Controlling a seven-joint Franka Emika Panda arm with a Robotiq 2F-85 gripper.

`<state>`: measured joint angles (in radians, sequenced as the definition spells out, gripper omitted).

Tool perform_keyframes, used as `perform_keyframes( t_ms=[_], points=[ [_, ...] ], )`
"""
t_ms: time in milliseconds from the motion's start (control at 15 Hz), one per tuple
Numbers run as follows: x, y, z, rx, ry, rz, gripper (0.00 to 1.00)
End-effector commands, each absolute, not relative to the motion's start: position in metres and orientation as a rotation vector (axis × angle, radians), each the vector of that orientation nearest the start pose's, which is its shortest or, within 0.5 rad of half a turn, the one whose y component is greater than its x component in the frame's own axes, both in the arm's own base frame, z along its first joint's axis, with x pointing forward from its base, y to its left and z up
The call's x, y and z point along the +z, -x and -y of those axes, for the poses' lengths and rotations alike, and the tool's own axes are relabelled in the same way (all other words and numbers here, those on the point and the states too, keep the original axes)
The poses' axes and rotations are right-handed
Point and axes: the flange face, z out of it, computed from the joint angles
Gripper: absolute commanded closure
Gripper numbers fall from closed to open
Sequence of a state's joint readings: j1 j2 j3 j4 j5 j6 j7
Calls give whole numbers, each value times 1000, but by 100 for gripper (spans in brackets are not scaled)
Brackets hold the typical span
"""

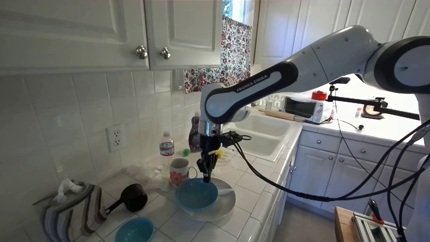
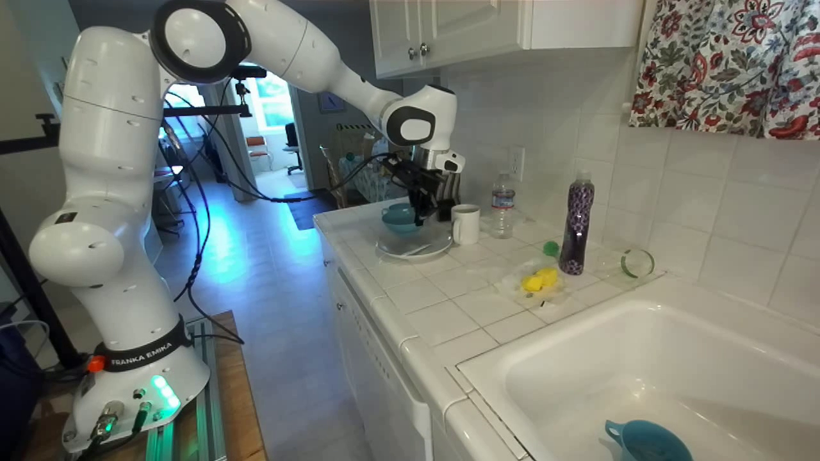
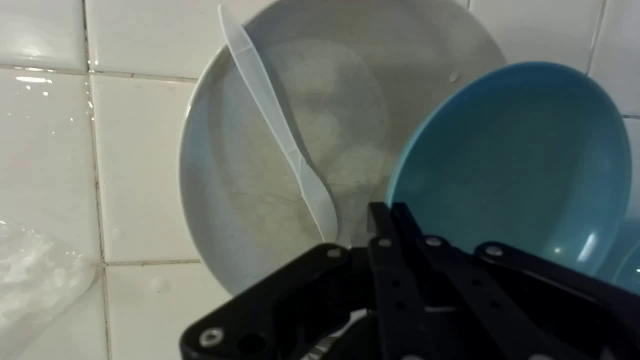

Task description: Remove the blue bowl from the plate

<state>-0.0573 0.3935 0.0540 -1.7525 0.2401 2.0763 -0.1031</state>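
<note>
The wide teal-blue bowl (image 1: 197,195) is tilted over one side of the plate in both exterior views (image 2: 398,221). In the wrist view the bowl (image 3: 515,165) overlaps the plate's right side. Whether its underside touches the plate is unclear. The pale grey-white plate (image 1: 224,205) lies on the counter and also shows in an exterior view (image 2: 430,247) and in the wrist view (image 3: 210,220). A white plastic knife (image 3: 272,110) lies across it. My gripper (image 3: 392,207) is shut on the bowl's rim, one finger inside and one outside. Its fingertips also show in both exterior views (image 1: 207,179) (image 2: 419,221).
A smaller cyan bowl (image 1: 135,231) and a black pot (image 1: 134,197) stand on the counter nearby. A flowered mug (image 1: 179,172) and a water bottle (image 1: 167,149) stand close behind the plate. A purple bottle (image 2: 577,224) stands near the sink (image 2: 640,358), which holds a blue cup (image 2: 653,442).
</note>
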Motion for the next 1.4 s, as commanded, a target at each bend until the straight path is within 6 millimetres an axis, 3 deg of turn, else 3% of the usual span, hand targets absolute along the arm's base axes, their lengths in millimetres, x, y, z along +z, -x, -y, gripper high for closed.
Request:
perform_keyframes(
  t_ms=[0,400,933,1333],
  points=[
    [367,-623,-14,60,2903,41,99],
    [370,-605,-42,121,2923,258,99],
    [365,-604,-92,161,2916,424,99],
    [360,-606,-86,145,2913,386,96]
  ],
)
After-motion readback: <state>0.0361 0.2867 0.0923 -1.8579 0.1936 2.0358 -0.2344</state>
